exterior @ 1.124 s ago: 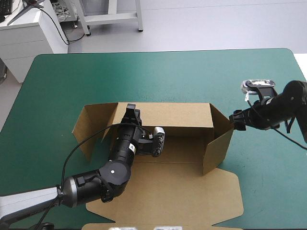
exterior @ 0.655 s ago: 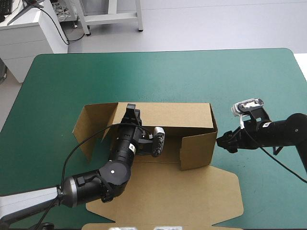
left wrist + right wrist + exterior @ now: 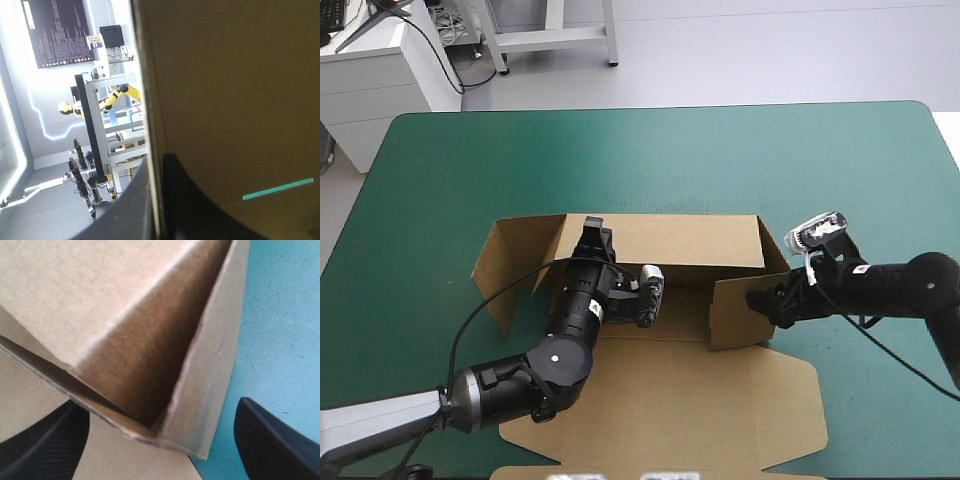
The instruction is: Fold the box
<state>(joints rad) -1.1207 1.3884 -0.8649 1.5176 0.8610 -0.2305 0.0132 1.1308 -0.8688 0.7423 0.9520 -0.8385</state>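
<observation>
While the left end effector (image 3: 593,226) clamps the box (image 3: 665,240), the right end effector (image 3: 761,300) gapes.

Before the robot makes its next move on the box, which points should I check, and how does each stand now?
1. Back wall of the box upright: ok.
2. Left gripper jaws shut on that wall: ok.
3. Right side flap turned inward: ok.
4. Right gripper jaws open, flap corner between them: ok.
5. Left side flap turned inward: not ok, it splays outward.
6. Front panel lying flat: ok.
</observation>
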